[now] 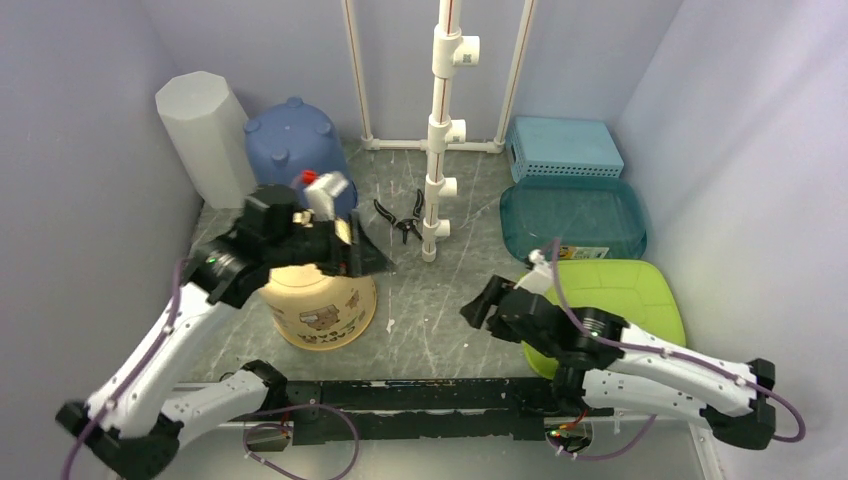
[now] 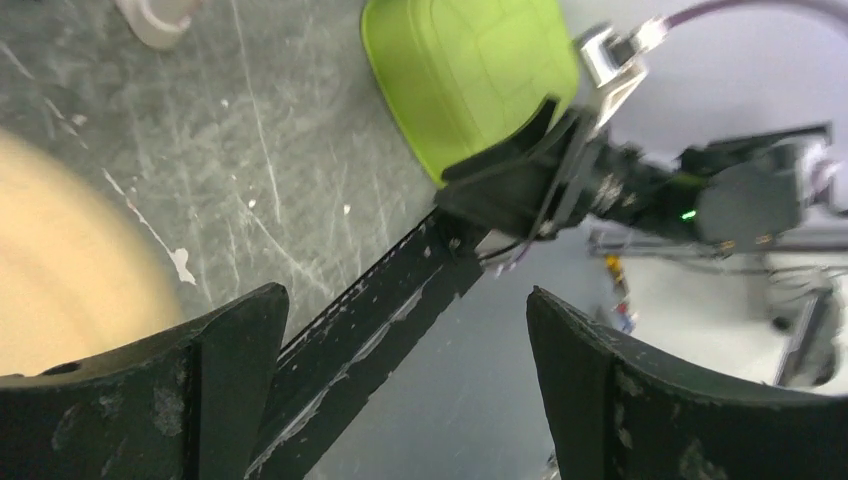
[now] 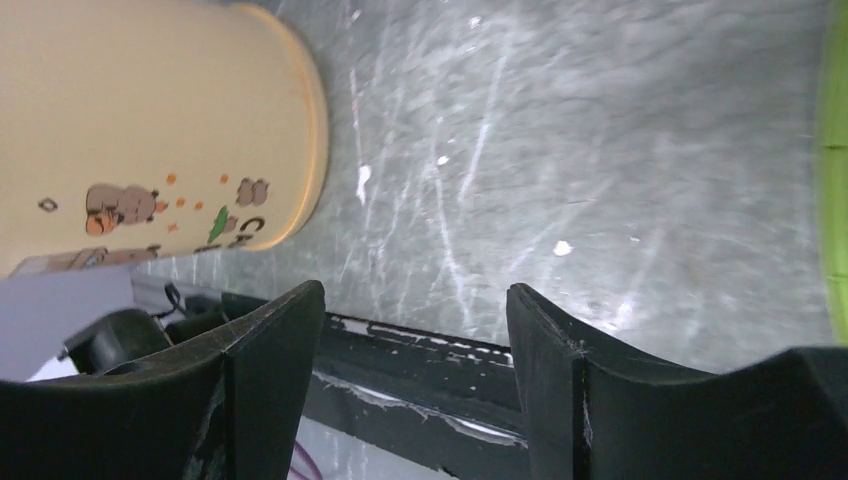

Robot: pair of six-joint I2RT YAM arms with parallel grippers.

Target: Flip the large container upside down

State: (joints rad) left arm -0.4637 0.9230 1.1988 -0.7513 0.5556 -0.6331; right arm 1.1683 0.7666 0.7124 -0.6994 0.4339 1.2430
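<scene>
The large container is a cream bucket (image 1: 318, 305) with cartoon bears printed on it. It stands at the front left of the table with its wider rim down. My left gripper (image 1: 375, 262) is open and empty, just above the bucket's upper right side; in the left wrist view (image 2: 408, 330) the bucket (image 2: 60, 270) lies to the left of the fingers. My right gripper (image 1: 475, 308) is open and empty, low over the table, to the right of the bucket. In the right wrist view (image 3: 415, 300) the bucket (image 3: 150, 120) is at the upper left, apart from the fingers.
A blue tub (image 1: 290, 140) and a white octagonal container (image 1: 205, 135) stand at the back left. Black pliers (image 1: 400, 220) lie beside a white pipe post (image 1: 440, 150). A teal basket (image 1: 563, 147), a teal tray (image 1: 575, 215) and a green lid (image 1: 620, 295) are on the right.
</scene>
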